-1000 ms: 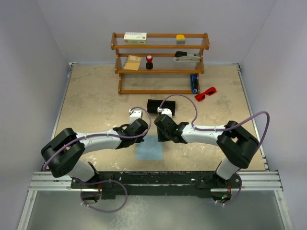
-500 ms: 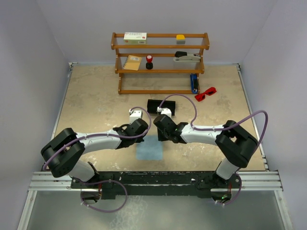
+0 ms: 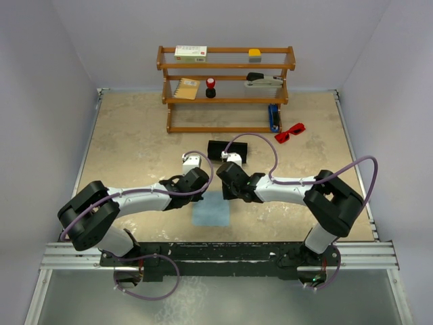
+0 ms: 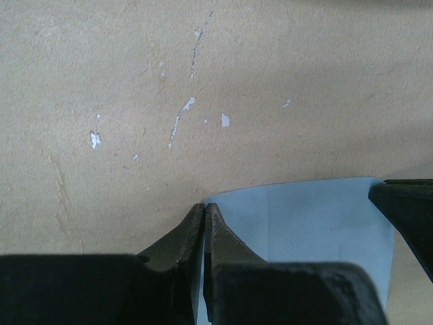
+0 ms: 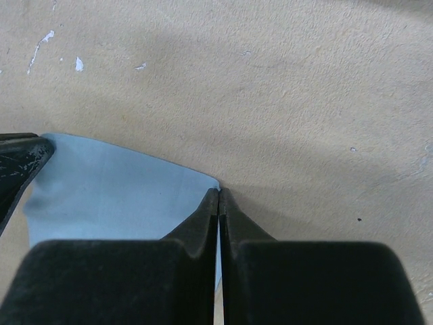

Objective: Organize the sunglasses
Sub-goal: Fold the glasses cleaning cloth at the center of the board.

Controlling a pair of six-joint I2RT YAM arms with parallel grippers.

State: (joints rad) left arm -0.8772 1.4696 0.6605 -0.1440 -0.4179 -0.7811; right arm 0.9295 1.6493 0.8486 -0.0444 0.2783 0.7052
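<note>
The red sunglasses (image 3: 289, 131) lie on the table at the right end of the wooden shelf (image 3: 226, 100), far from both grippers. A light blue cloth (image 3: 211, 210) lies flat near the table's front. My left gripper (image 3: 200, 192) is shut on the cloth's far left corner; in the left wrist view (image 4: 204, 207) its tips pinch the cloth (image 4: 304, 217). My right gripper (image 3: 227, 193) is shut on the far right corner; in the right wrist view (image 5: 219, 192) its tips pinch the cloth (image 5: 115, 183). A black oblong case (image 3: 227, 150) lies just beyond the grippers.
The shelf holds a white box (image 3: 191, 51), a yellow block (image 3: 254, 52), a notebook (image 3: 186, 88), a small red-and-black item (image 3: 211, 87) and a stapler (image 3: 262, 80). A blue object (image 3: 273, 117) leans at the shelf's right foot. Walls close in the table.
The right gripper has closed at the cloth's corner. The left arm, cloth, case and sunglasses have not visibly moved.
</note>
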